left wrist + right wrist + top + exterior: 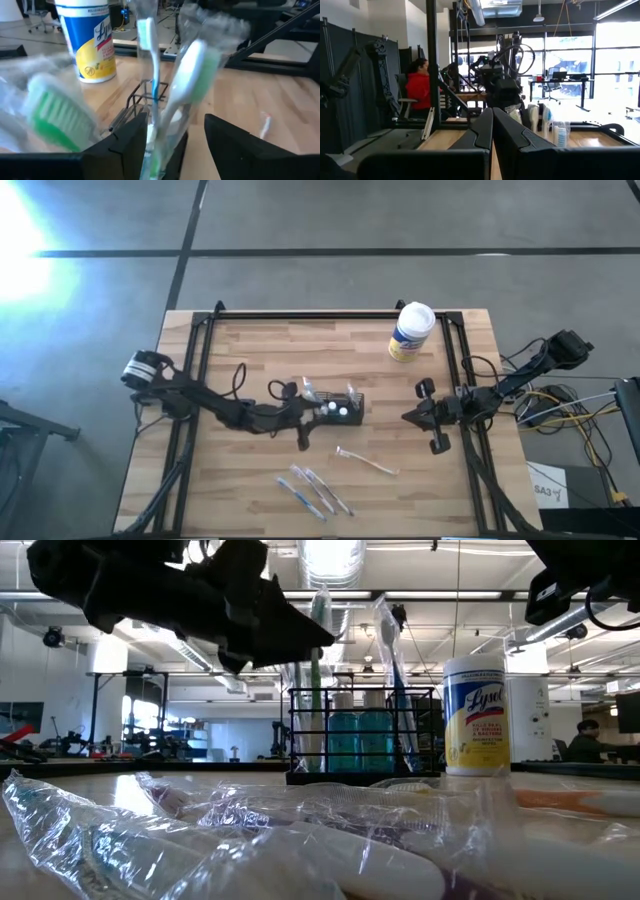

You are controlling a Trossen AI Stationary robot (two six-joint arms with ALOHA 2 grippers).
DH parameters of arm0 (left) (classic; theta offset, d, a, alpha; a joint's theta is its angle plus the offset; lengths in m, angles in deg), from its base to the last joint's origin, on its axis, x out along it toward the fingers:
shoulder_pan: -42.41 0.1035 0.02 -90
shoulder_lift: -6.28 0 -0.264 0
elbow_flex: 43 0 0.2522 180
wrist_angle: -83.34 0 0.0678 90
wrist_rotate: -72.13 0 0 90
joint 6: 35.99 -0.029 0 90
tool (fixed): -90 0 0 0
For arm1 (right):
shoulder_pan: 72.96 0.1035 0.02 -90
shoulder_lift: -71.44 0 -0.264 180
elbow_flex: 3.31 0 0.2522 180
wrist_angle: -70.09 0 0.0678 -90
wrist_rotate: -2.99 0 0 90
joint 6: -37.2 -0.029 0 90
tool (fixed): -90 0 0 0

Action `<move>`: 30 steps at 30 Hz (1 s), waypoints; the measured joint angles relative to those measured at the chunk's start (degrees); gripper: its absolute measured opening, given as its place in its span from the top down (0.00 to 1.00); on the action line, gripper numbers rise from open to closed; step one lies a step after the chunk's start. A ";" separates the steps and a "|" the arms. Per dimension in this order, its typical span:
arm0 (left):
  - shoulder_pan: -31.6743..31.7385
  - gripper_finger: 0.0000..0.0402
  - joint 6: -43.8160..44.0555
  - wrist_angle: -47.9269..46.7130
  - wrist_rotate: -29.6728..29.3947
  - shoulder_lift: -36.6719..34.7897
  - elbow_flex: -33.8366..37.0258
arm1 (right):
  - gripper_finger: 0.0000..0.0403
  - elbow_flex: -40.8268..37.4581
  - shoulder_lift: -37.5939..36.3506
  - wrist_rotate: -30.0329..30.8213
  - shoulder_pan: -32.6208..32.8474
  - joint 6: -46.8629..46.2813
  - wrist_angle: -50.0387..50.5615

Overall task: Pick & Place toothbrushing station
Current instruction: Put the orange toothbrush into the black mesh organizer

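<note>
my left gripper (pixel 312 412) is over the middle of the wooden table (pixel 250 350), right at the left end of the toothbrushing station (pixel 343 408). in the left wrist view my two fingers (pixel 125 145) stand apart, with a gap between them, and a wrapped toothbrush (pixel 185 85) with a white and green handle rises in that gap. i cannot tell if the fingers touch it. another toothbrush (pixel 148 55), thin and in clear wrap, stands upright just beside it in the station.

the station is a small black wire box and it stands upright on the table, near the centre. in the low view it holds several wrapped brushes that stick up out of its top.

my right gripper (pixel 412 417) waits to the right of the station, well apart from it, near the right edge of the table. its fingers are pressed together and hold nothing.

a white and yellow wipes canister (pixel 410 332) stands at the far right of the table, apart from the station. on the near side of the table lie some loose wrapped toothbrushes (pixel 312 490), and one more single brush (pixel 365 462) lies between them and the station.

in the right wrist view a person in a red top (pixel 419 90) sits in the room behind the table.
</note>
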 joint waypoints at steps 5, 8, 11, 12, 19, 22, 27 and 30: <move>-1.71 0.50 -1.72 -1.20 0.00 -3.56 0.00 | 0.98 0.00 0.00 0.00 0.01 2.33 -0.02; -2.79 0.50 -3.07 -4.34 0.00 -6.40 0.00 | 0.98 0.00 0.00 0.00 0.00 2.48 -0.01; -3.98 0.50 -3.57 -9.49 0.00 -10.24 0.00 | 0.98 -0.02 0.01 0.00 0.01 2.37 0.14; -4.41 0.50 -3.91 -11.51 0.00 -11.62 0.00 | 0.98 -0.02 0.10 0.00 0.00 2.44 0.11; -9.21 0.54 -8.79 -23.14 -0.09 -22.51 0.68 | 0.98 -0.02 0.09 0.02 0.00 -2.80 -0.10; -12.04 0.63 -13.14 -23.28 -0.28 -27.69 3.16 | 0.98 -0.02 0.23 0.02 -0.01 -5.62 -0.02; -14.12 0.90 -12.28 -23.22 0.26 -38.59 10.32 | 0.98 -0.02 0.24 1.26 0.01 -5.83 0.00; -14.14 0.98 -9.21 -23.19 2.58 -45.33 15.24 | 0.98 -0.02 0.24 3.85 -0.01 -5.73 -0.03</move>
